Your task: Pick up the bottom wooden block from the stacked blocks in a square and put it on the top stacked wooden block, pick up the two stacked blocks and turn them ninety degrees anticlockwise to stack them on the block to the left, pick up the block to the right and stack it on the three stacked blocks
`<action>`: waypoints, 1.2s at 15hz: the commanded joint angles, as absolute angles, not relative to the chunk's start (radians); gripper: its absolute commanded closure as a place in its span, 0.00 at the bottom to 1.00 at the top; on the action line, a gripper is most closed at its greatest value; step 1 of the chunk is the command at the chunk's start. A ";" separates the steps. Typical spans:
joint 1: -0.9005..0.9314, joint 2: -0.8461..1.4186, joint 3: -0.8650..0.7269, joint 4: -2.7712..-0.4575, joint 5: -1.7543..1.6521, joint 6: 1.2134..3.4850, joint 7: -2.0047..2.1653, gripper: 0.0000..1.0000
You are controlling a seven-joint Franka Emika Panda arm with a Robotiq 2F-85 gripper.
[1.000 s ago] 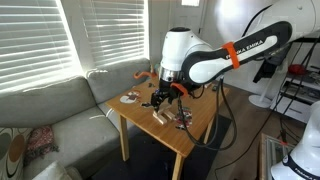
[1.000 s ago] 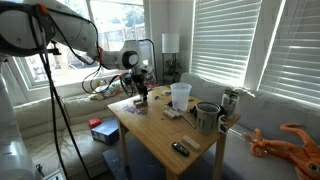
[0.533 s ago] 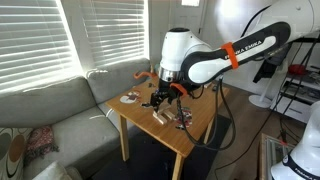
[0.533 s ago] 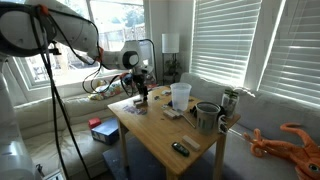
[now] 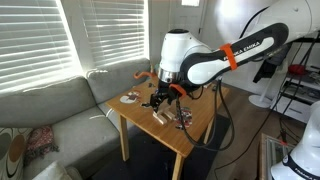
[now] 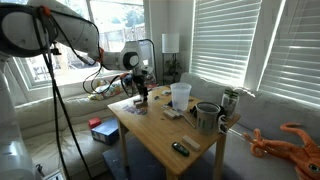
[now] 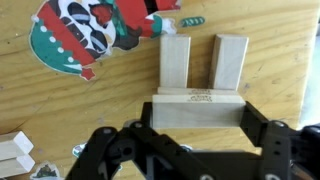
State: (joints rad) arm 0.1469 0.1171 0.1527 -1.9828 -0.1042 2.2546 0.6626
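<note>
In the wrist view my gripper [image 7: 198, 116] is shut on a pale wooden block [image 7: 197, 110] held crosswise, one black finger at each end. Just past it shows the thin edge of a second crosswise block [image 7: 198, 96]; I cannot tell whether the two touch. Beyond them two more blocks lie lengthwise side by side, one on the left [image 7: 175, 62] and one on the right [image 7: 228, 64]. In both exterior views the gripper [image 5: 160, 100] [image 6: 141, 95] hangs low over the wooden table [image 5: 203, 122] [image 6: 150, 138]; pale blocks show beneath it in the first.
A red, green and white Santa mat [image 7: 85, 30] lies on the tabletop beside the blocks, and two small pale pieces [image 7: 14, 150] sit at the left. On the table also stand a clear cup [image 6: 181, 96], a dark mug [image 6: 206, 117] and a black remote [image 6: 180, 148]. A grey couch [image 5: 55, 115] borders the table.
</note>
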 commanded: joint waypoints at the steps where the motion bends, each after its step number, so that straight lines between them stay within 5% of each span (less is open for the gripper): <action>1: 0.164 0.132 0.138 -1.962 -0.104 2.269 0.685 0.40; 18: 0.161 0.135 0.137 -1.963 -0.080 2.271 0.680 0.40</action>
State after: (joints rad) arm 0.1469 0.1212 0.1503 -1.9824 -0.0990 2.2702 0.6720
